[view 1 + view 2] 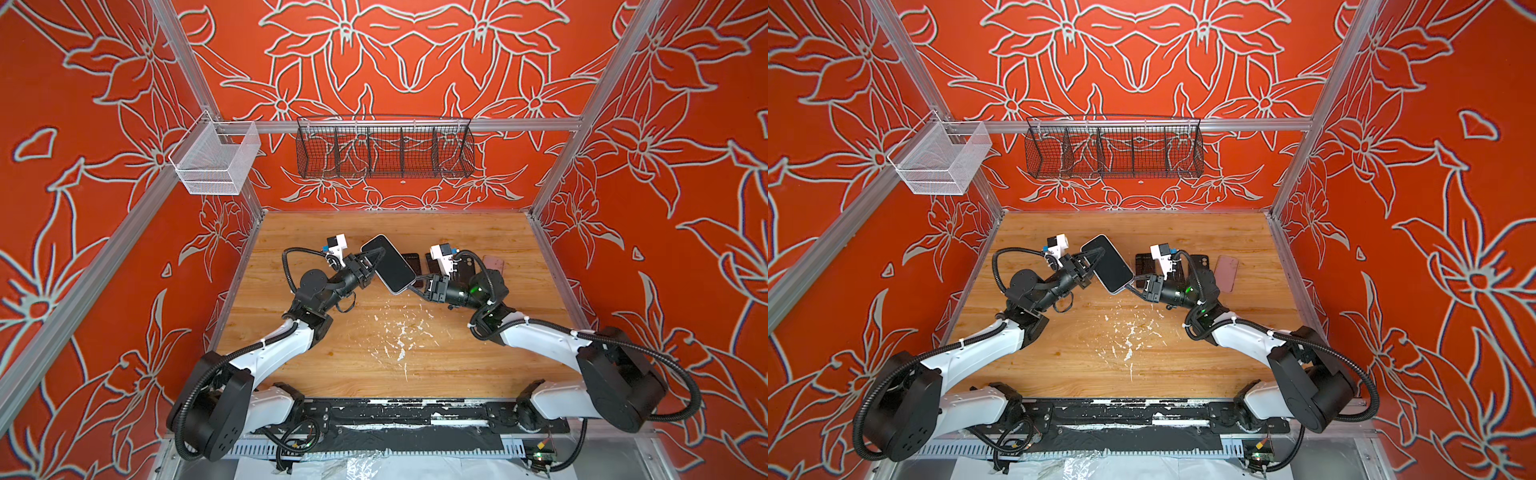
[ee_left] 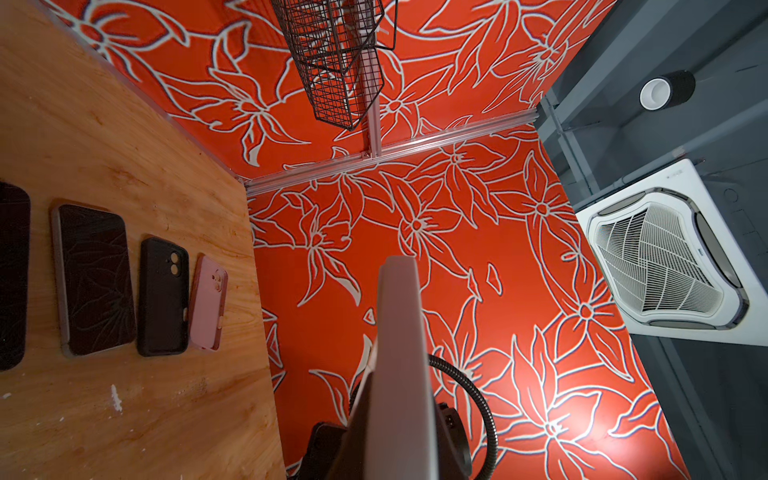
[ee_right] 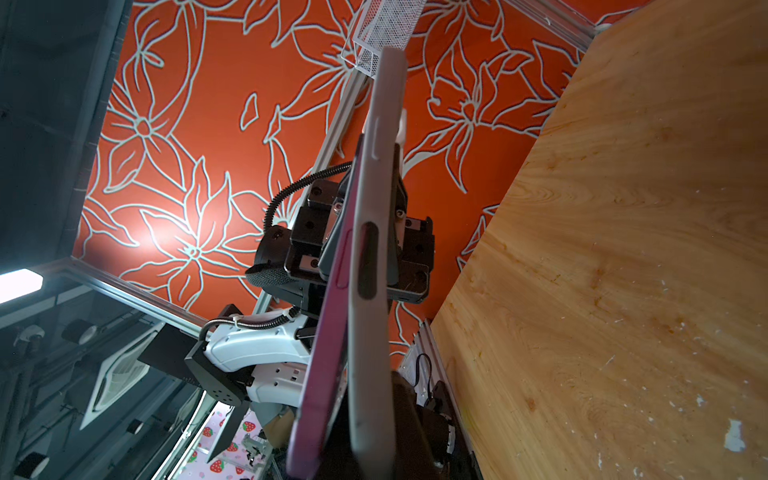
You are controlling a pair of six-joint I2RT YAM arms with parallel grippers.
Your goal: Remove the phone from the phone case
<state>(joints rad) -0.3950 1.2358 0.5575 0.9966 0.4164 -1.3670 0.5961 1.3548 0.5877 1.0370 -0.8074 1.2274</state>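
Top views, left wall: a white mesh basket (image 1: 216,160) hangs on the frame rail, and a black wire basket (image 1: 384,149) hangs on the back rail.
Left gripper (image 1: 375,260): the fingers pinch the upper half of the phone (image 1: 390,266). One finger lies over the dark screen and the other sits behind the back of the phone case (image 3: 374,291).
Phone position: it is held above the wooden table (image 1: 332,232), between the two arms. The screen faces up and the phone lies diagonally in both top views.
Right wrist view: the pink phone edge is parted from the pale phone case toward the near end. The two meet farther up, by the left gripper.
Right gripper (image 1: 414,285): the fingers are pressed together at the lower corner and appear to nip the phone case wall.
Table, right: a dark-screened spare phone (image 2: 95,278), a spare black case (image 2: 163,297) and a spare pink case (image 2: 208,303) lie flat in a row.
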